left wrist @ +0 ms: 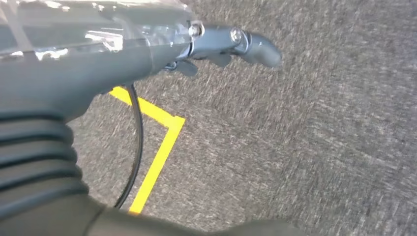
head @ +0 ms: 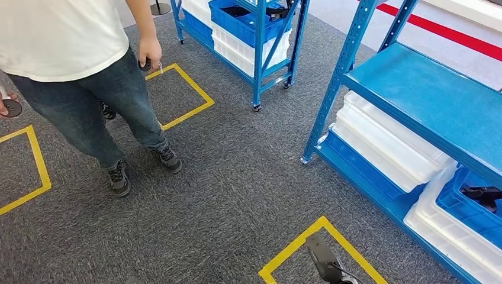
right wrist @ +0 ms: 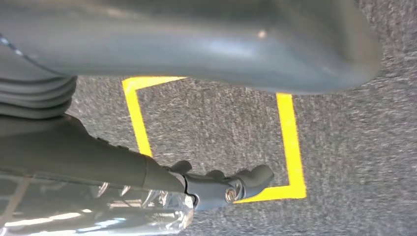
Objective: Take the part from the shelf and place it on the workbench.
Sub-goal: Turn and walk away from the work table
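The left hand and right hand hang over grey carpet with fingers loosely extended, holding nothing. Dark parts lie in a blue bin on the shelf at right. A person stands at left.

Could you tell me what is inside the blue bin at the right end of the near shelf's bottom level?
A dark part lies in the blue bin; the shelf board above covers the bin's far side.
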Robot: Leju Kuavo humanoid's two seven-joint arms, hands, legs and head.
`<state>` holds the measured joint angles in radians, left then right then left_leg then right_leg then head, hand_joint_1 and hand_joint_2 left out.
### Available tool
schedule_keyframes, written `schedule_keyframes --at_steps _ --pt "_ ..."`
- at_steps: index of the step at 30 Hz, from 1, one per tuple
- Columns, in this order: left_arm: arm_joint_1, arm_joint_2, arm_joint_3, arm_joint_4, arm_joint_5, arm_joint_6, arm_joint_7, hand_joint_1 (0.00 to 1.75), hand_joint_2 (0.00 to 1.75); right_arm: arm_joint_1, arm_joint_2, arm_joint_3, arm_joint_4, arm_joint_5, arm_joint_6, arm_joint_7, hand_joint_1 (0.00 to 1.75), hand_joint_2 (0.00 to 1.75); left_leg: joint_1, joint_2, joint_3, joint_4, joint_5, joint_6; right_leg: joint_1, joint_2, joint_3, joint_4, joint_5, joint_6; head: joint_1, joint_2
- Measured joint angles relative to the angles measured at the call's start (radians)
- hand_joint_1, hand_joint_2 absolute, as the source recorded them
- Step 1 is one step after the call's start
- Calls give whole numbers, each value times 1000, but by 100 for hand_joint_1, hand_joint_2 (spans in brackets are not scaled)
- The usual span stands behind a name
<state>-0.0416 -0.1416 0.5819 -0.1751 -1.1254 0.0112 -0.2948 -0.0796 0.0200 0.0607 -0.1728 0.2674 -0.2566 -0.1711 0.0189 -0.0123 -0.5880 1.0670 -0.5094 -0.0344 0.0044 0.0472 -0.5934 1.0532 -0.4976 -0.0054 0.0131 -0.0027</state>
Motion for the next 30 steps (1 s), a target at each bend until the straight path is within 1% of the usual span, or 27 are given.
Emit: schedule_keyframes --at_steps 2,3,7,9,13,15,19,22,25,27,30 --pt "1 0 0 0 0 11 -1 0 175 3 -4 0 0 -2 0 16 0 0 -1 0 -11 16 -5 4 0 0 -8 13 -5 -6 3 0" --pt "1 2 1 0 0 16 -2 0 175 5 -5 0 0 -3 1 22 0 0 -2 -1 -20 32 -12 7 0 0 -16 26 -9 -7 4 0" --pt "0 9 1 0 3 33 -5 0 175 8 -6 -2 0 -18 8 31 0 0 -5 0 -72 125 -54 16 -1 0 -65 112 -47 -6 5 0" --pt "0 14 1 0 4 41 -4 0 175 9 -4 -7 0 -33 16 28 0 0 -6 0 -103 180 -78 18 -2 0 -96 166 -72 0 6 0" --pt "0 25 1 -1 3 57 -1 0 175 9 7 -23 0 -58 32 22 0 0 -7 0 -160 279 -121 20 -4 0 -154 264 -116 19 6 0" --pt "0 33 2 -1 4 64 1 0 175 9 12 -30 0 -64 38 21 0 0 -7 0 -183 322 -140 20 -4 0 -179 308 -135 23 6 0" --pt "-1 43 3 -1 9 76 -9 0 175 8 23 -38 0 -68 43 24 0 0 -7 0 -223 391 -169 18 -4 0 -222 380 -164 22 6 0" --pt "-3 50 5 -3 19 86 -19 0 175 11 30 -47 0 -68 47 40 0 0 -7 0 -248 432 -186 16 -4 0 -250 425 -183 20 6 0" --pt "-3 55 8 -3 23 94 -23 0 175 19 33 -51 0 -68 48 56 0 0 -7 0 -268 467 -201 13 -4 0 -271 462 -199 17 5 0" --pt "-2 57 8 -3 22 95 -25 0 175 24 36 -52 0 -68 48 56 0 0 -9 1 -273 479 -208 15 -7 0 -276 469 -203 18 5 0" --pt "-1 62 8 -3 16 95 -28 0 175 29 39 -55 0 -68 47 49 0 0 -13 2 -269 472 -207 21 -9 0 -272 460 -200 23 3 0"
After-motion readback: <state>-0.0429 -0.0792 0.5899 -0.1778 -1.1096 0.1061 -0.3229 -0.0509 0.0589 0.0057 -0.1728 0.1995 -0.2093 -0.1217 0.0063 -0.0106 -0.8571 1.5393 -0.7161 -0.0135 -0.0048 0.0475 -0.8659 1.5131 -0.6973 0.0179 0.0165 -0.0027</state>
